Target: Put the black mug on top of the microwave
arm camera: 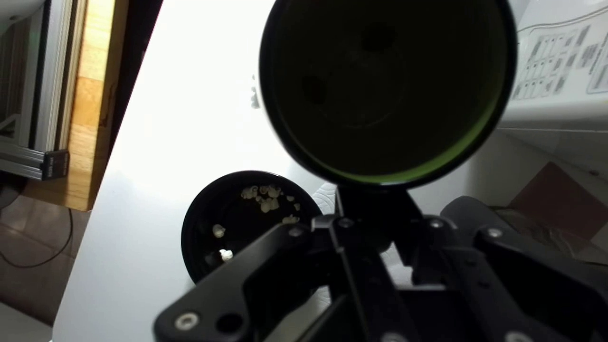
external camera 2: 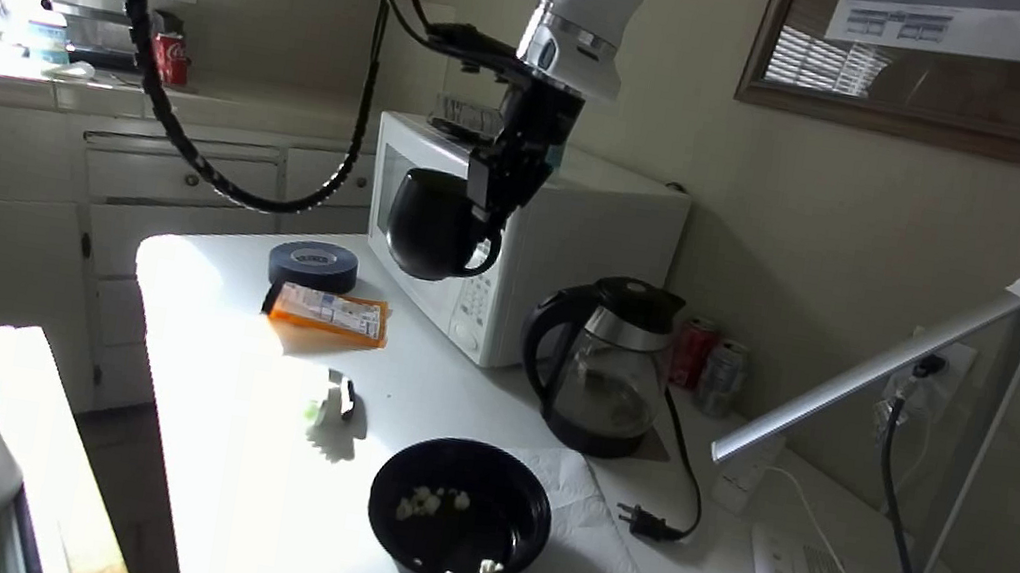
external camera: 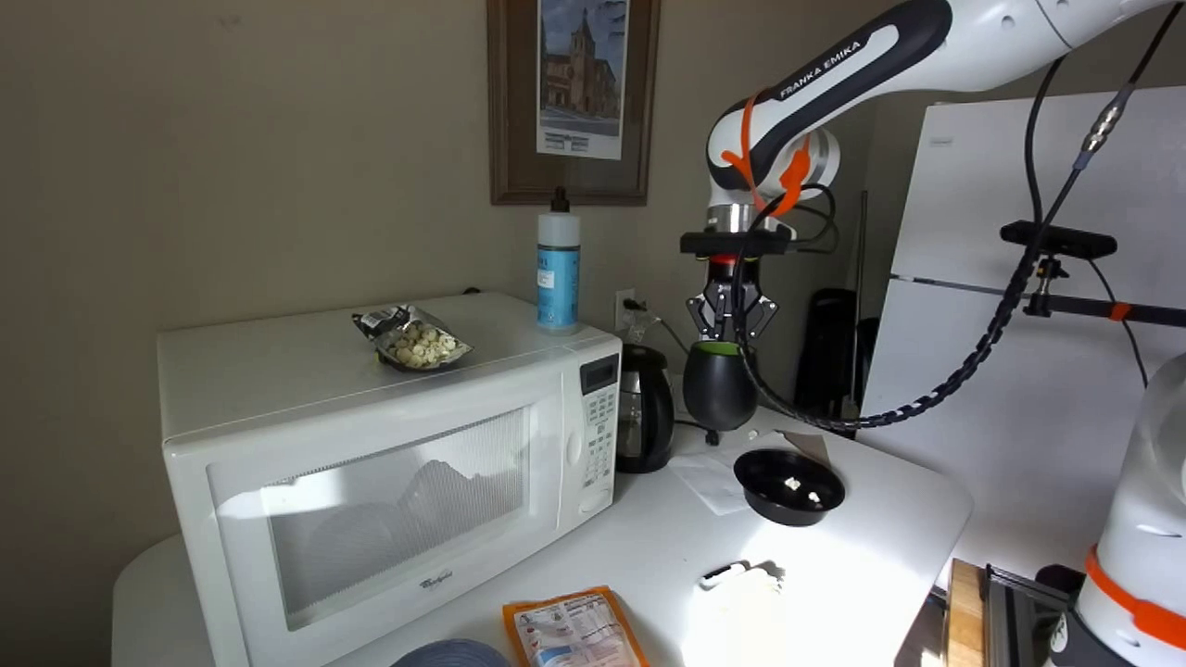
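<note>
The black mug point(external camera: 720, 389) hangs upright in the air above the table, its green inside showing at the rim. It also shows in an exterior view point(external camera 2: 428, 224) and in the wrist view point(arm camera: 389, 85). My gripper point(external camera: 729, 332) points down and is shut on the mug's handle; the fingertips point(external camera 2: 487, 212) are at the top of the handle loop. In the wrist view the mug's rim hides part of the fingers point(arm camera: 373, 209). The white microwave point(external camera: 547, 463) stands on the table beside the mug; its side point(external camera 2: 601, 250) and control panel point(arm camera: 551, 71) also show.
On the microwave stand a blue bottle point(external camera: 558, 278) and an open popcorn bag point(external camera: 417, 345). A kettle point(external camera 2: 615, 363) stands beside the microwave. A black bowl point(external camera 2: 530, 492) with popcorn, an orange packet point(external camera 2: 329, 312) and blue tape point(external camera 2: 313, 265) lie on the table. A cable point(external camera: 964, 380) hangs from the arm.
</note>
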Robot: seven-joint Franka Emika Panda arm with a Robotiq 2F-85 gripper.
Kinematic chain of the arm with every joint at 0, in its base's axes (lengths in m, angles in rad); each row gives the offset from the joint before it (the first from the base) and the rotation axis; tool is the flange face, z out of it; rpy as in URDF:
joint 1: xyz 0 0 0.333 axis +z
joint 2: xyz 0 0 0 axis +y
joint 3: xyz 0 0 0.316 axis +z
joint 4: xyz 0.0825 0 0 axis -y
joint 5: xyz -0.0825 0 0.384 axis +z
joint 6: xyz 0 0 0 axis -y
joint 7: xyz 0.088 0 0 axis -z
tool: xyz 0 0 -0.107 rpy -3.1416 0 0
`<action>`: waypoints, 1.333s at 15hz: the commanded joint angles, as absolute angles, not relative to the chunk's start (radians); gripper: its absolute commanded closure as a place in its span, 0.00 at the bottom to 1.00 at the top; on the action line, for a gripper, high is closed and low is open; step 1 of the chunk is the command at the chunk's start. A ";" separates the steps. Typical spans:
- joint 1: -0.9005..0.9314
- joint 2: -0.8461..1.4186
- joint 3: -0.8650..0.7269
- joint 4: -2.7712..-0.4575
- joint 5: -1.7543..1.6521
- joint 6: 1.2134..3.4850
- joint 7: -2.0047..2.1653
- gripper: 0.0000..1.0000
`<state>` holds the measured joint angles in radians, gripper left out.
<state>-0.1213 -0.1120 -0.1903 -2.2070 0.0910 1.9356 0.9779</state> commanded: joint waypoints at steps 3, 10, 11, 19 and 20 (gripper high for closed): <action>-0.131 -0.114 -0.158 -2.203 0.101 1.938 0.983 0.94; -0.061 -0.224 -0.003 -2.037 0.061 1.800 1.127 0.94; -0.052 -0.225 0.019 -1.993 0.060 1.768 1.146 0.94; -0.018 -0.192 0.073 -1.820 0.084 1.694 1.181 0.78; -0.018 -0.183 0.071 -1.812 0.084 1.694 1.181 0.78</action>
